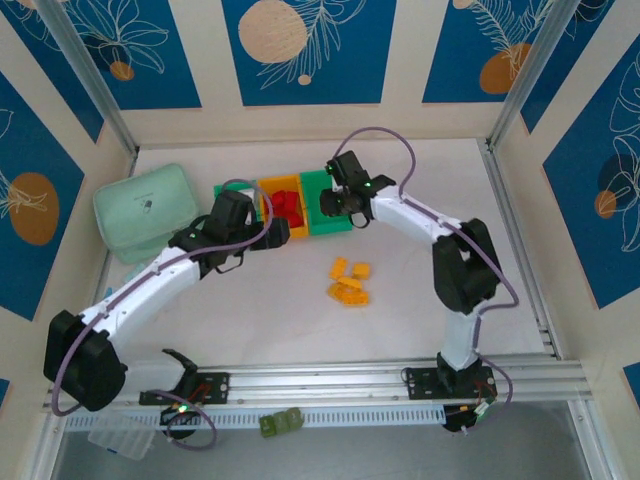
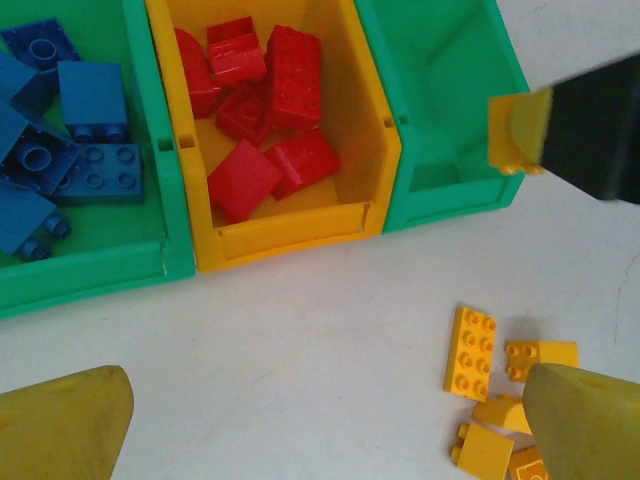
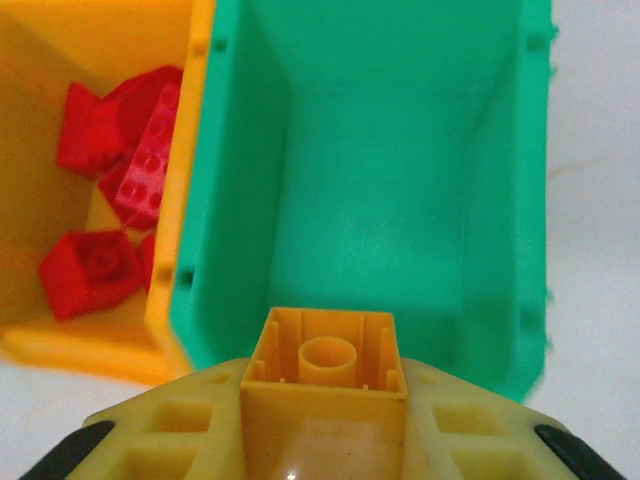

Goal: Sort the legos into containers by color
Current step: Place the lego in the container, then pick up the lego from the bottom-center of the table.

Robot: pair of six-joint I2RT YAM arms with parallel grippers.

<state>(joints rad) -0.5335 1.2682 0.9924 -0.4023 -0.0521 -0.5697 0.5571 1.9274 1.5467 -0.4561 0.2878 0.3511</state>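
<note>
Three containers stand in a row. The left green bin [image 2: 90, 262] holds blue legos [image 2: 95, 100], the orange bin [image 2: 290, 232] holds red legos [image 2: 290, 75], and the right green bin [image 3: 380, 200] is empty. My right gripper [image 3: 325, 430] is shut on a yellow-orange lego [image 3: 325, 350], hanging over the near wall of that empty bin [image 1: 315, 178]. Several yellow-orange legos [image 2: 470, 352] lie loose on the table in front of the bins [image 1: 348, 283]. My left gripper [image 2: 330, 430] hovers open over the bare table before the orange bin, its fingers [image 2: 60, 425] holding nothing.
A mint-green pouch [image 1: 147, 210] lies left of the bins. An olive-green block [image 1: 281, 422] and a clear plastic box [image 1: 120, 440] sit beyond the aluminium rail [image 1: 330, 380] at the near edge. Walls enclose the table on three sides.
</note>
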